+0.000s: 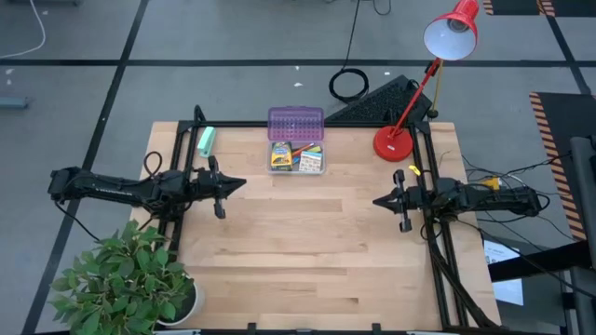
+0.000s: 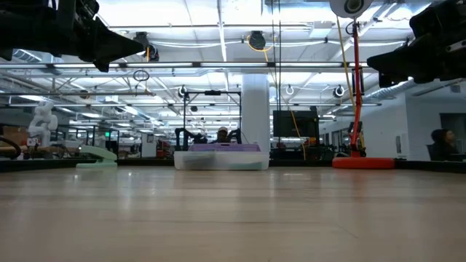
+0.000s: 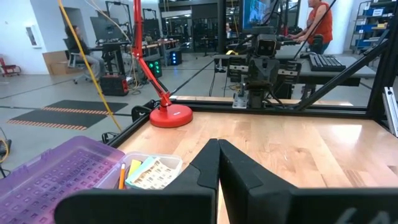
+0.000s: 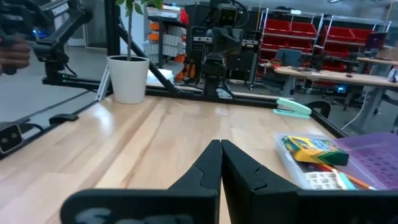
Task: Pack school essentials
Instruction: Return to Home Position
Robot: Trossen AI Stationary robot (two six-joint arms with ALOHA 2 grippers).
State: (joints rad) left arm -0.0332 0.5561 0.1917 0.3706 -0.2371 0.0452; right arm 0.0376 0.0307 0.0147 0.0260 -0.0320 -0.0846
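Note:
The school essentials lie in an open clear box (image 1: 297, 158) at the table's far middle, its purple lid (image 1: 296, 123) folded back. Inside show a yellow-green crayon box (image 4: 314, 149), an orange pencil (image 3: 122, 176) and a printed card (image 3: 155, 172). A mint-green stapler (image 1: 206, 140) rests on the table at the far left. My left gripper (image 1: 242, 184) hangs shut above the left side, nearer than the box. My right gripper (image 1: 376, 199) hangs shut above the right side. Both point toward the table's middle and touch nothing.
A red desk lamp (image 1: 394, 141) stands on its round base at the far right, and a black textured panel lies behind it. A potted plant (image 1: 130, 279) stands at the near left corner. Bare wood (image 1: 307, 251) spreads between and in front of the grippers.

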